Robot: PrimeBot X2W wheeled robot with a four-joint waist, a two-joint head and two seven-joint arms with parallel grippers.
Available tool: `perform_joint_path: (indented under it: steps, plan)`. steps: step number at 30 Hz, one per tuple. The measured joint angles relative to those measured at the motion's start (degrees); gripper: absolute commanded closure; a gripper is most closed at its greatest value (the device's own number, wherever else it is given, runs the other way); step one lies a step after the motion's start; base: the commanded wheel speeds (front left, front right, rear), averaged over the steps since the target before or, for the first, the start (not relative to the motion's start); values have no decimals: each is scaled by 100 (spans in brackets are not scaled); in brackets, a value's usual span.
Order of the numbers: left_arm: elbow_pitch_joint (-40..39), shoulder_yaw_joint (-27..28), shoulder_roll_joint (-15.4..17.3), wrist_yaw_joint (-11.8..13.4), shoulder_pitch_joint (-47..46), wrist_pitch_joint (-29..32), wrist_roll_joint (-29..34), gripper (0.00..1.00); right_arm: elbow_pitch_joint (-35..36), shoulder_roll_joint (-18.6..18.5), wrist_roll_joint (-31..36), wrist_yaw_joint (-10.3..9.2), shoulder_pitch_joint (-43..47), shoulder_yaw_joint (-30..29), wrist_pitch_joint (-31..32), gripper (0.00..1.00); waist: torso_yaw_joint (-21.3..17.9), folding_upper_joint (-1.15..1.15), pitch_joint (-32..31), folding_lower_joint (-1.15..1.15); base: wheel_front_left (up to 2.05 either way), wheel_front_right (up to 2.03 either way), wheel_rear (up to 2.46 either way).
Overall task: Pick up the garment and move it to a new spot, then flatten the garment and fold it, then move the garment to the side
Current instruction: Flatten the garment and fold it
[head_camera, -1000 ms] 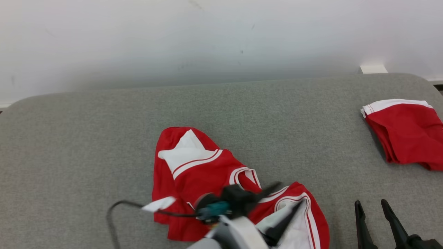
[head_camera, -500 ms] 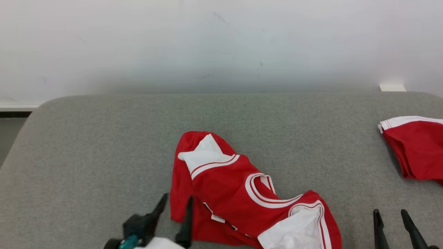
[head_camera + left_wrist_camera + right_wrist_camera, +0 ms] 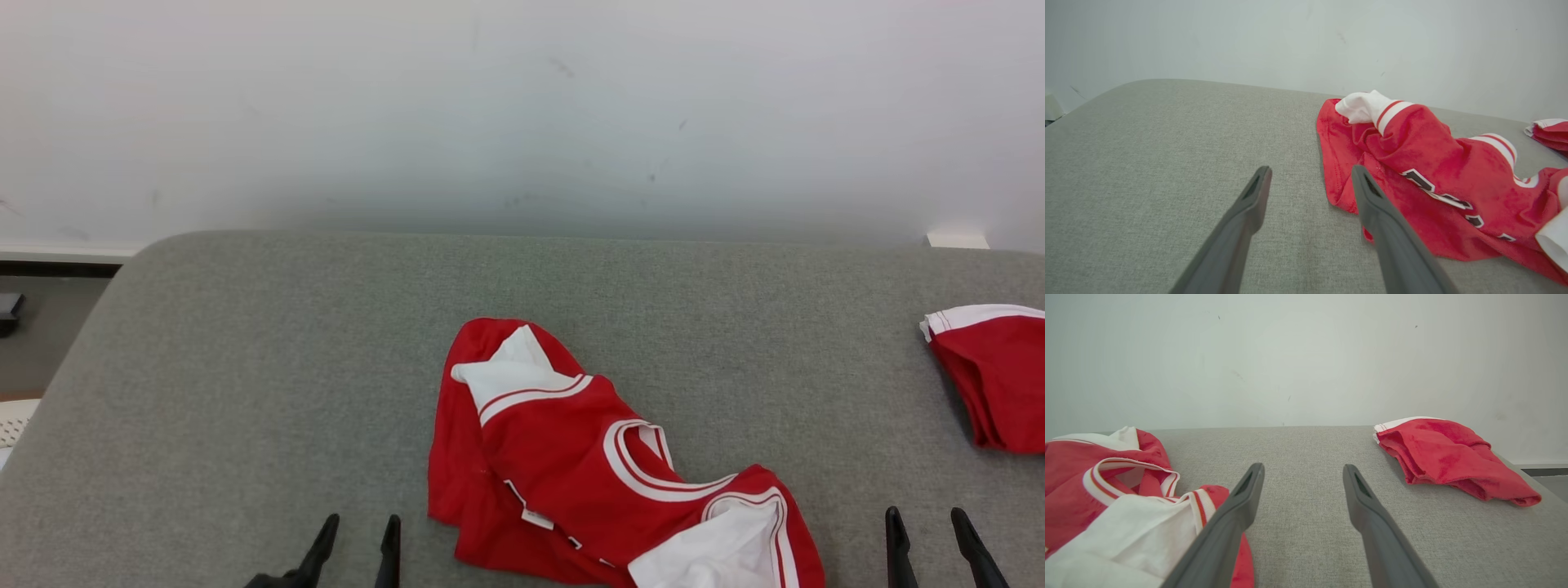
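Note:
A crumpled red garment with white trim lies on the grey padded table, near its front middle. It shows in the left wrist view as garment and in the right wrist view as garment. My left gripper is open at the lower left, just left of the garment's edge, holding nothing; in its own view the left gripper stands over bare table beside the cloth. My right gripper is open at the lower right, empty, and in its own view the right gripper points over bare table right of the garment.
A second red garment, folded, lies at the table's right edge, seen as folded garment from the right wrist. A pale wall runs behind the table. Floor shows past the left end.
My left gripper has pulled back off the garment to the lower left, empty. The garment has settled on the table. The camera has turned left, shifting the whole picture right.

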State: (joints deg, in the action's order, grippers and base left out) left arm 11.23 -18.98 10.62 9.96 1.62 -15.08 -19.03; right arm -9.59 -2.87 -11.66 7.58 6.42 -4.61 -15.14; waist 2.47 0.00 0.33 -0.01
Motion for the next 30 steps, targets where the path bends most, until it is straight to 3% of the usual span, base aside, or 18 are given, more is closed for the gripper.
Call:
perform_joint_path:
  steps: [10, 15, 19, 30]
  plan:
    - [140, 432, -408, -548, -90, 0, 417, 0, -30, 0, 0, 0, -13, 129, 0, 0, -120, 0, 38, 0, 0, 0, 0]
    - [549, 277, -510, -902, -740, -3, 520, 0, -33, 1, 1, 0, -102, 207, 1, 0, -266, 0, 121, 0, 0, 0, 0]
    - [1178, 185, -614, -1073, -1393, 360, 376, 0, -33, 1, 1, 0, -170, 260, 0, 0, -420, 0, 199, 1, 0, 0, 0]
    - [2174, 166, -613, -1078, -2441, 1350, 115, 0, -83, 2, -49, 0, -286, 345, 0, 0, -765, 0, 486, 1, 0, 0, 0]
